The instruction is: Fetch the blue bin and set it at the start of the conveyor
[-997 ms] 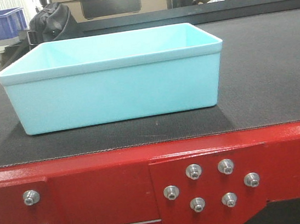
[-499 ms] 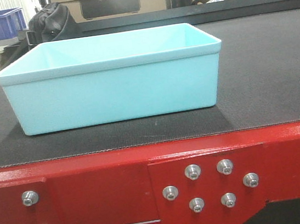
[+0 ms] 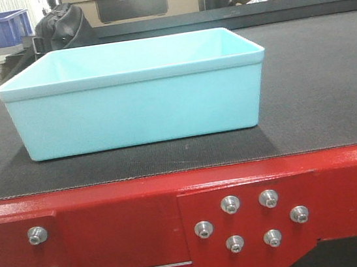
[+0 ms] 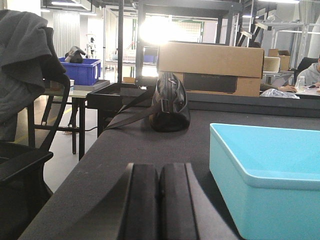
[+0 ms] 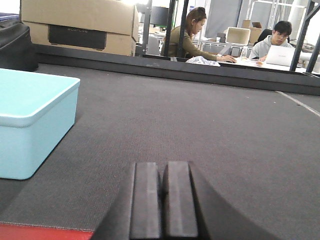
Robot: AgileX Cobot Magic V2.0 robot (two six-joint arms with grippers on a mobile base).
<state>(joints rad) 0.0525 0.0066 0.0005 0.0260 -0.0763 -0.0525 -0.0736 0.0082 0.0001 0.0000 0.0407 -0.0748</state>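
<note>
The blue bin (image 3: 135,92) sits centre frame on the conveyor start (image 3: 317,89), just behind its red frame (image 3: 110,215). My left hand (image 4: 159,200) and right hand (image 5: 164,200) are clenched, empty — swinging either sideways could knock it askew.

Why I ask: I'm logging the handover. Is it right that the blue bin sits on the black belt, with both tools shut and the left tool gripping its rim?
Not quite. The blue bin does sit on the black belt, and both tools are shut, but the left tool grips nothing. The left wrist view shows it closed on itself, beside the bin and apart from it. The right tool is likewise shut and empty.
</note>
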